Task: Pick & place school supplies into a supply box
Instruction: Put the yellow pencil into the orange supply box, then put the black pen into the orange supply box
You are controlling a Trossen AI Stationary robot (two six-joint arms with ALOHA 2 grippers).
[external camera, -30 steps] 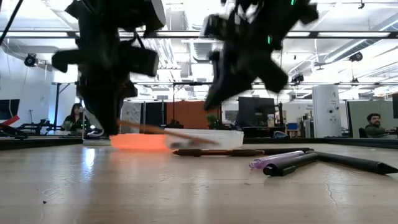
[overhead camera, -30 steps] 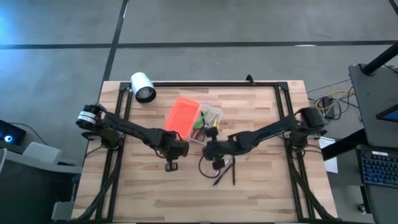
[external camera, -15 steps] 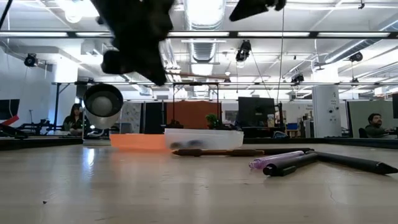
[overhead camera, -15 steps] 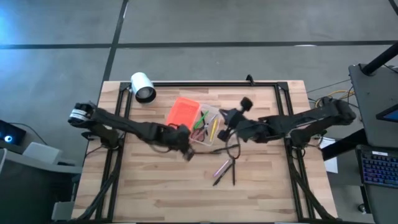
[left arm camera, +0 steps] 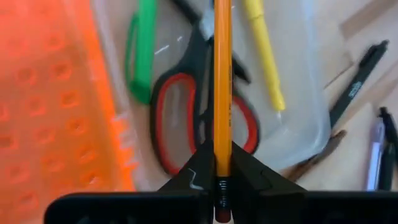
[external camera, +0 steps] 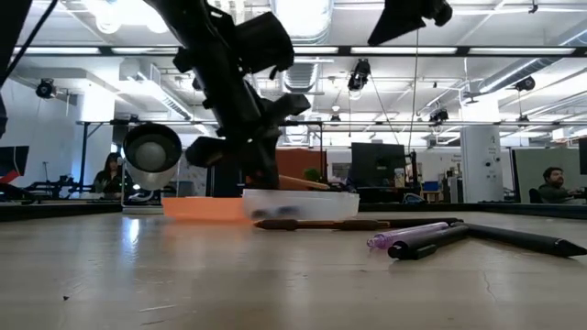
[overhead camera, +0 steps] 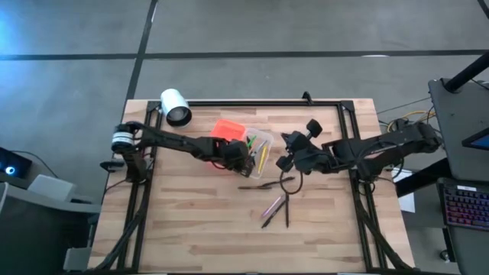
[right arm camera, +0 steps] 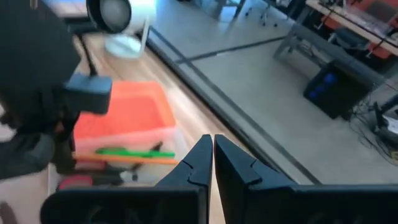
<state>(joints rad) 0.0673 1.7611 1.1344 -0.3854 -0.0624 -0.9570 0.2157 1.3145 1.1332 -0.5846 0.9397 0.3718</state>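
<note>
The supply box lies open: orange lid, clear tray beside it. In the tray lie red-handled scissors, a green highlighter and a yellow pen. My left gripper hovers over the tray, shut on an orange pencil. My right gripper is shut on nothing, raised to the right of the box. A brown pen, a purple pen and a dark pen lie flat on the table. My left gripper pinches the orange pencil near its eraser end between the two fingers. The fingers slant in from the table's left, and the pencil runs on forward from them. Its free length reaches out over the tray's contents, about level.
A white lamp stands at the table's far left corner. A black frame runs along the table's edges. More dark pens lie on the table to the right of the tray. People sit in the room behind.
My left gripper carried the pencil from the table's near side toward the far edge and right, turning until it reached over the tray. My right gripper rose from the loose pens and drew back toward the table's right and far side, then stayed there.
</note>
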